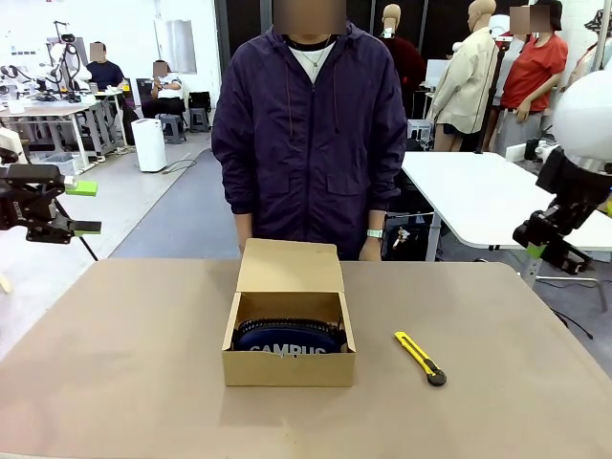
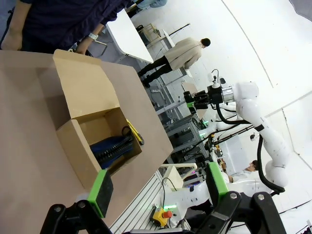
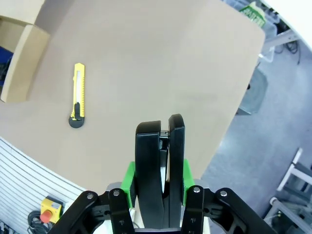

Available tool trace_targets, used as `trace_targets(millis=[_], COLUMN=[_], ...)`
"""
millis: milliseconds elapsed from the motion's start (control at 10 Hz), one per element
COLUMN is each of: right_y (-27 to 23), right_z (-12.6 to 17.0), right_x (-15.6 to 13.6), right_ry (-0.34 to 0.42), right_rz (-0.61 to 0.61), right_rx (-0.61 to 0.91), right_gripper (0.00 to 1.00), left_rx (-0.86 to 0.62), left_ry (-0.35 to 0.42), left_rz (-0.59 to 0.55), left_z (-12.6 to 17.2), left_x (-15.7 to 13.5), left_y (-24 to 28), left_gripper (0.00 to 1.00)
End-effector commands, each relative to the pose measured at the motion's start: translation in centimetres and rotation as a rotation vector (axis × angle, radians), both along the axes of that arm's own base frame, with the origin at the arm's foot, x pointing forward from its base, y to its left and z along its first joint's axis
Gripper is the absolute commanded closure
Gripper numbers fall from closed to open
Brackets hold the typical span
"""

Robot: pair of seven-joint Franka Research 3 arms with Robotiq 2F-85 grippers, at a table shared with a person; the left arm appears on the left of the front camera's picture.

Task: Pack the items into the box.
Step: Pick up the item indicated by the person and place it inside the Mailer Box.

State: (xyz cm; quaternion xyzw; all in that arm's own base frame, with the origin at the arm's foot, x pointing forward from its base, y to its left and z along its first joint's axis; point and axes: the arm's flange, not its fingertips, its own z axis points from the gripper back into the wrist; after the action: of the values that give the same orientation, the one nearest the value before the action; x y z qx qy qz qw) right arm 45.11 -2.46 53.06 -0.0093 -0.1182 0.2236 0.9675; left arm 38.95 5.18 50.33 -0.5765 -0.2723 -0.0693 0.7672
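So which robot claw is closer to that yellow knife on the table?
The right. The right gripper, holding the stapler, hangs above the table's right edge, not far from the knife. The left gripper is raised at the far left, with the box between.

Open box [image 1: 287, 368] holds CAMPUS pouch [image 1: 290, 341]; yellow knife [image 1: 419, 357] lies beside; right pincer [image 3: 158, 183] grips stapler [image 3: 148, 146].

Bright, even overhead light, nothing harsh. Just a soft shadow off the box [image 1: 287, 368] toward the near edge of the table [image 1: 115, 363]. Mild wide-angle bending at wrist-view edges, no glare.
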Motion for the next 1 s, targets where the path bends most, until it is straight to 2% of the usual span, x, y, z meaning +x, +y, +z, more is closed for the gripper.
trace_targets(millis=[0,100,200,400,500,700,800,900], right_y=[0.8,0.0,1.1,8.8,13.3,22.3,26.6,30.4], right_z=[-0.2,0.0,-2.3,0.2,1.2,0.7,0.0,-0.7], right_x=[2.0,0.0,1.4,3.8,5.2,6.8,6.9,6.3], right_ry=[0.007,0.0,-0.054,-0.217,-0.248,-0.25,-0.262,-0.238], right_rz=[0.01,0.0,0.093,0.36,0.508,0.792,0.94,1.068], right_rx=[-0.019,0.0,0.112,0.153,0.169,0.211,0.265,0.296], right_gripper=[1.0,1.0,1.0,1.0,1.0,1.0,1.0,1.0], left_rx=[0.003,0.003,0.003,0.003,0.003,0.003,0.003,0.003], left_ry=[0.003,0.003,0.003,0.003,0.003,0.003,0.003,0.003], left_rz=[-0.012,-0.012,-0.012,-0.012,-0.012,-0.012,-0.012,-0.012], left_z=[0.1,0.1,0.1,0.1,0.1,0.1,0.1,0.1], left_x=[-0.3,-0.3,-0.3,-0.3,-0.3,-0.3,-0.3,-0.3], left_y=[0.3,0.3,0.3,0.3,0.3,0.3,0.3,0.3], left_gripper=[0.0,0.0,0.0,0.0,0.0,0.0,0.0,0.0])
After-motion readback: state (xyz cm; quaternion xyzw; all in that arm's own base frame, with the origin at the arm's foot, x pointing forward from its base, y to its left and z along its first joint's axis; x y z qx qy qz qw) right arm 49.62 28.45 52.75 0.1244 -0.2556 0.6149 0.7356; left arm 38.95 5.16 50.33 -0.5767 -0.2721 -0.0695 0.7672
